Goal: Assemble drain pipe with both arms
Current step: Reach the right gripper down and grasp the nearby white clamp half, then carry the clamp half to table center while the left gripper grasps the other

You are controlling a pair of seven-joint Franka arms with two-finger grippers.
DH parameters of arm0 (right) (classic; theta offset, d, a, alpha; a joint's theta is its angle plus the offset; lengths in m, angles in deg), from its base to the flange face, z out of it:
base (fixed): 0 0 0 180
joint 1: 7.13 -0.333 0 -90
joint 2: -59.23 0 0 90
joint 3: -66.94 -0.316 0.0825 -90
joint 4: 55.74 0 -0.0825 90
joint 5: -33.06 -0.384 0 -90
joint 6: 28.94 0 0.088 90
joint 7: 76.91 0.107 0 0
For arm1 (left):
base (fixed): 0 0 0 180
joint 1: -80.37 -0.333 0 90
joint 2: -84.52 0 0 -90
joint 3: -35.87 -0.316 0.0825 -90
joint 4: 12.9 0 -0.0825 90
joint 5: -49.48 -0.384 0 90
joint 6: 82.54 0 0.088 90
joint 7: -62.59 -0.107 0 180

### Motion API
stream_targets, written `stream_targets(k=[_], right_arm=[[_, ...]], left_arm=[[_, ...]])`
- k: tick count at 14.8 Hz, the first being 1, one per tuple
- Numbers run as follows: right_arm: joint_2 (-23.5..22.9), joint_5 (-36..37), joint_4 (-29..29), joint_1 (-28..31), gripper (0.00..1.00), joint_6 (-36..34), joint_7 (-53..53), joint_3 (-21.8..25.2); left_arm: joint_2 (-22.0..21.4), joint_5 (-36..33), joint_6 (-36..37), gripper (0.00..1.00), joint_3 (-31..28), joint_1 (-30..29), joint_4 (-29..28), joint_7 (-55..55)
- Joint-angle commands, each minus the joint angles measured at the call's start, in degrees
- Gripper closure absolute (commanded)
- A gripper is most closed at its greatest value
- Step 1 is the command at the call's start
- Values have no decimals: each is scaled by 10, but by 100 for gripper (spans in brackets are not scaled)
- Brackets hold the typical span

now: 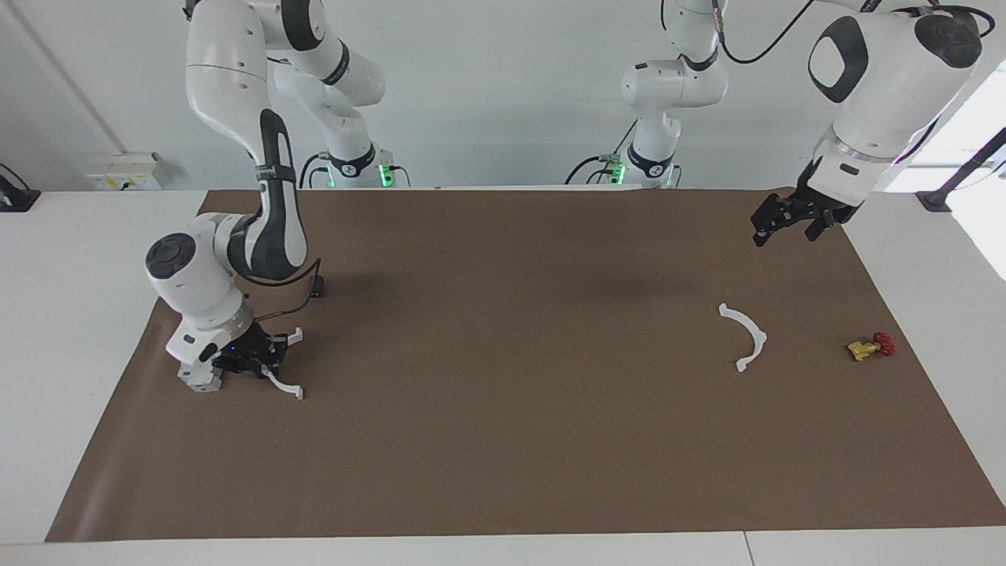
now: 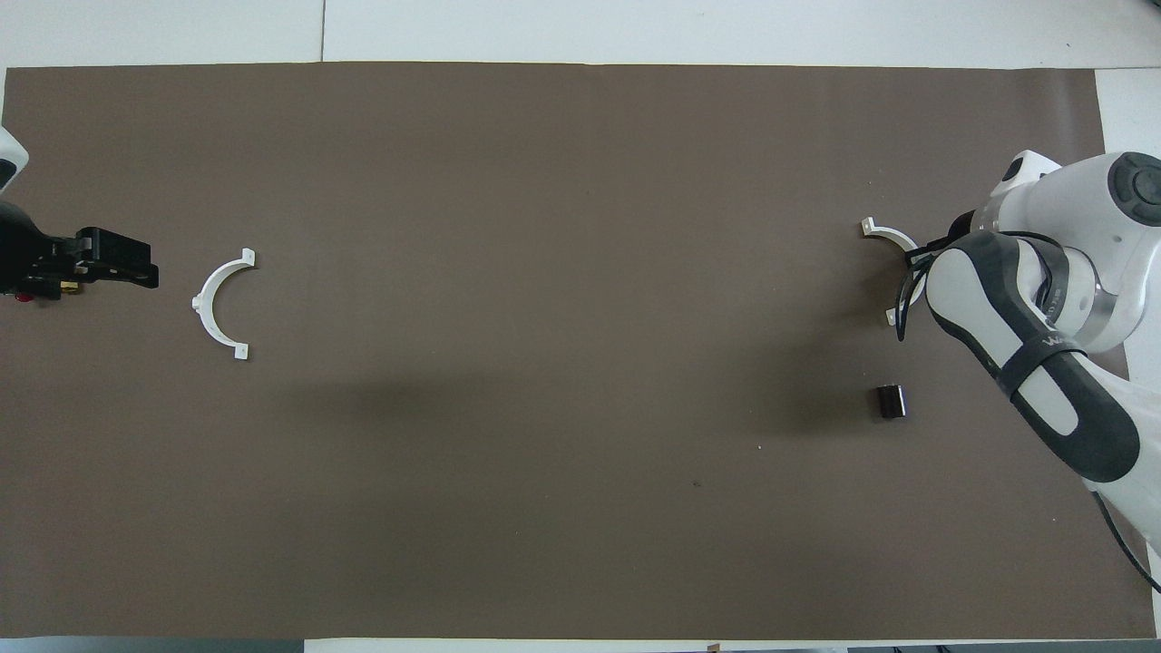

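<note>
Right arm [image 1: 267, 196] folded low, wrist bent down at its end of the table; right gripper [image 1: 263, 363] at the surface, fingers closed. Left arm [image 1: 880, 86] waits raised over the left end of the table; left gripper [image 1: 790, 218] spread wide.

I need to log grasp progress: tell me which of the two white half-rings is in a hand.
The half-ring at the right arm's end: the right hand is shut on it. The other half-ring lies free on the mat.

A white table [image 1: 71, 330] under a brown mat [image 1: 503, 393] stands against a plain white wall [image 1: 503, 86].
</note>
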Motion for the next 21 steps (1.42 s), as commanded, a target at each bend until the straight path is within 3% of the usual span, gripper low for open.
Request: stream_targets(k=[1,4,6,9,12,16,21], right_arm=[[-10,-13,68,-12,88,-64,0,-14],[-47,-1,203,-113,88,-179,189,-19],[-55,8,225,-190,88,-180,308,-19],[-83,9,239,-273,88,-157,403,-19],[-93,25,240,-304,88,-130,417,-19],[-102,41,228,-327,84,-129,418,-19],[-101,35,182,-329,84,-84,418,-20]], left_arm=[[-9,7,4,0,-3,0,-6,-2],[-9,7,3,0,-3,4,-6,-1],[-9,7,8,0,-3,5,-6,0],[-9,7,6,0,-3,6,-6,1],[-16,6,-15,0,-2,1,-25,-9],[-44,6,-101,0,-3,-1,-101,-85],[-5,6,-207,0,-3,-18,-144,-141]])
